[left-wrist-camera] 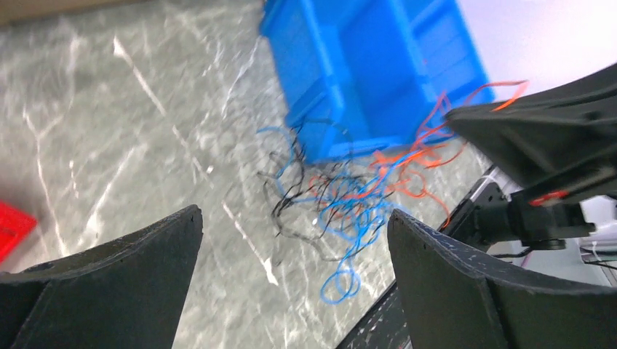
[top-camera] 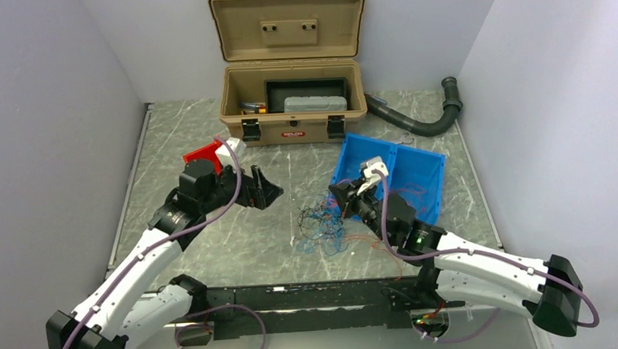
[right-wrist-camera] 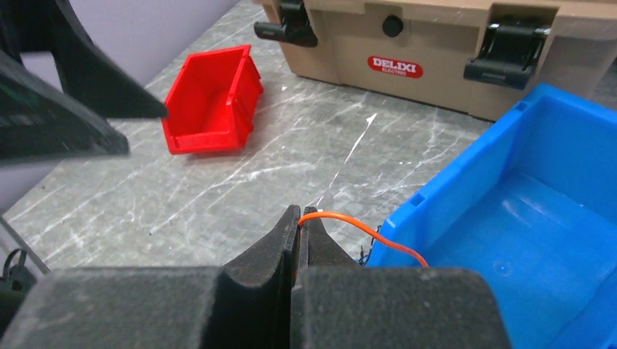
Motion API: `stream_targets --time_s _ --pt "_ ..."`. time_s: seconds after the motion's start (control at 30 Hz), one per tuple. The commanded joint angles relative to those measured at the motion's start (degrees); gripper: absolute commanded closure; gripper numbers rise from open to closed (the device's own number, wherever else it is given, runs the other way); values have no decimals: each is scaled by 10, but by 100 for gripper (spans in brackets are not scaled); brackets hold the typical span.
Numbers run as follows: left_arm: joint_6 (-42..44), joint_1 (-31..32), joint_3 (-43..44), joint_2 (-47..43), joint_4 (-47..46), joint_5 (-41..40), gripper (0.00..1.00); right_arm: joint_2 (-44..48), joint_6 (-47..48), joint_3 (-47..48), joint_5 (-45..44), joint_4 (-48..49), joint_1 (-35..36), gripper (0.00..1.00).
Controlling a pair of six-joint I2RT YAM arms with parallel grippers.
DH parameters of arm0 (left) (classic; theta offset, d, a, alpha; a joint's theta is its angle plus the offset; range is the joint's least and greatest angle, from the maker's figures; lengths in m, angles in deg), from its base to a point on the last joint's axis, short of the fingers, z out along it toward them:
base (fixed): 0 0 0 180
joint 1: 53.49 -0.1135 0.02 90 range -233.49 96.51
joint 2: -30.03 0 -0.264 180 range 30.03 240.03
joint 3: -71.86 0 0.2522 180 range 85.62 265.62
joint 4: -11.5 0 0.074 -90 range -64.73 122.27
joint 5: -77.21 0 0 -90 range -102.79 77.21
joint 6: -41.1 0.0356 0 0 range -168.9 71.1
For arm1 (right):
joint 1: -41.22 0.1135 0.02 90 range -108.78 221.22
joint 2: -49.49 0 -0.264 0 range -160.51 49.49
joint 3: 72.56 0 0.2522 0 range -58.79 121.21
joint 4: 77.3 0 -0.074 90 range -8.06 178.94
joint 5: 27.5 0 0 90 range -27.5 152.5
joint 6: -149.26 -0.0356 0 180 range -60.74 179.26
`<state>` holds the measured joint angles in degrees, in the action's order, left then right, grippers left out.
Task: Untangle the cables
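Where the cables lie: a loose knot of blue, black and orange strands on the marble-patterned table, between the two arms and just beside the near corner of the blue bin.
Right gripper: pinched closed on an orange strand, which arcs away from the tips towards the bin's rim.
Left gripper: hanging above the table with jaws spread wide and holding nothing; the knot lies ahead of it, apart from both fingers.
Step in hand: by the look of it, one strand is secured on the right, and the left is lining up for a hold on the bundle.
Next move calls for: likely, lowering the left onto the bulk of the knot to pin it, so the right can draw its strand free. Wires this thin probably slip easily, so the pinch must land squarely.
Elsewhere: a red bin and an open tan toolbox stand farther back.
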<state>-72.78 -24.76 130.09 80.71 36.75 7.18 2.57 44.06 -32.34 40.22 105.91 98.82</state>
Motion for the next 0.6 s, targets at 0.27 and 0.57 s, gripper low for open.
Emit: stream_targets --time_s 0.27,0.57 --pt "-5 -14 -74 36 -5 4 1 -40 -55 161 -47 -144 1 100" --pt "0 7 -100 122 -140 83 1 -56 -69 194 -27 -168 -1 100"
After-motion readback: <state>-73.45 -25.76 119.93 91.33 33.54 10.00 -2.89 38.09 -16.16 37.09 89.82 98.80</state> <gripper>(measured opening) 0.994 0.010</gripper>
